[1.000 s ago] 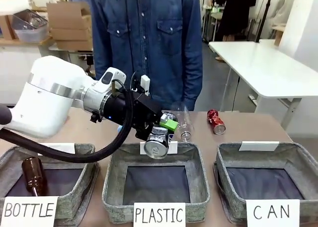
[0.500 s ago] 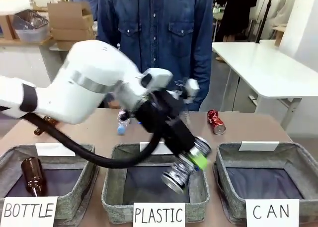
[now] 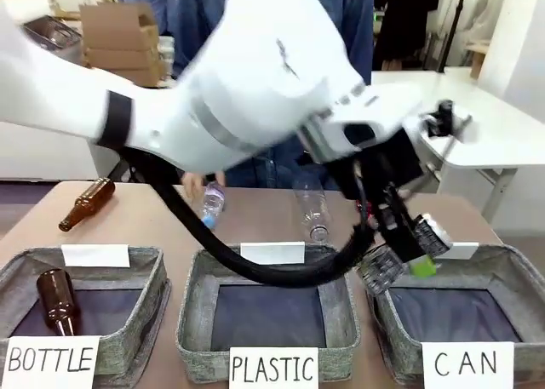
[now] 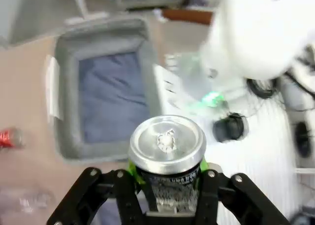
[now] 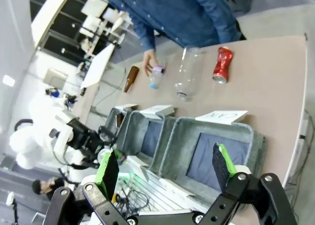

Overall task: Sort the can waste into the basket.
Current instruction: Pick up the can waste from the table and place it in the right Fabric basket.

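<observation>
Just above the CAN basket's [image 3: 511, 266] left rim, the left pincer [image 3: 405, 254] was clamped on the silver-grey can [image 3: 381, 270], while the right pincer [image 5: 165, 168] gaped empty and the red can [image 5: 222, 64] lay on the far bench [image 5: 275, 87].

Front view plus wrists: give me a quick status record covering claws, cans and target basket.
left claw: shut on the silver can
silver can position: held at the left rim of the CAN basket, not released
right claw: open, holding nothing
red can: lying on the table, beyond the baskets
CAN basket contents: no can seen inside
</observation>
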You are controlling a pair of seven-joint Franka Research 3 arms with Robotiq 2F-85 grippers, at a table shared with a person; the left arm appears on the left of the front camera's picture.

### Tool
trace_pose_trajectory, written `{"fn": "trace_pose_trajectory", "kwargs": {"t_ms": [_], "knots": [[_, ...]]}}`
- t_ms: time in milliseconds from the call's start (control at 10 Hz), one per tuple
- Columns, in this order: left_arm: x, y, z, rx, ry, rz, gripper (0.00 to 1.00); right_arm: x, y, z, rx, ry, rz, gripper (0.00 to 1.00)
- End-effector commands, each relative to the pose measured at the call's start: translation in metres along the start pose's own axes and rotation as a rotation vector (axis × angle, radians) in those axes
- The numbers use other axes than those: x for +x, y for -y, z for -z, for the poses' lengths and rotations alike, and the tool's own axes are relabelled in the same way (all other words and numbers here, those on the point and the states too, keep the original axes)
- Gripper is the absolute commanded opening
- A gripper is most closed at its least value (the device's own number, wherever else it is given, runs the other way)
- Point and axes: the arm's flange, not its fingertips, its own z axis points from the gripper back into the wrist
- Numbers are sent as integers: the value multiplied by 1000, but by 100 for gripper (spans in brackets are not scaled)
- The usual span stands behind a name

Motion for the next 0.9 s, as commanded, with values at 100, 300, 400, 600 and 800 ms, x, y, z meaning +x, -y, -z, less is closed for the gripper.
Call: {"fn": "trace_pose_trajectory", "kwargs": {"t_ms": [100, 300, 400, 600, 800], "knots": [[27, -46, 59, 161, 41, 194, 39, -2, 12, -11, 34, -34, 2, 100], [37, -63, 75, 135, 57, 138, 39, -2, 2, -2, 12, -9, 9, 100], [38, -68, 78, 130, 49, 106, 39, -2, 2, -2, 12, -9, 9, 100], [36, -73, 77, 82, 33, 56, 97, -2, 2, -2, 12, -9, 9, 100], [36, -74, 77, 66, 36, 53, 100, -2, 2, -2, 12, -9, 9, 100]]}}
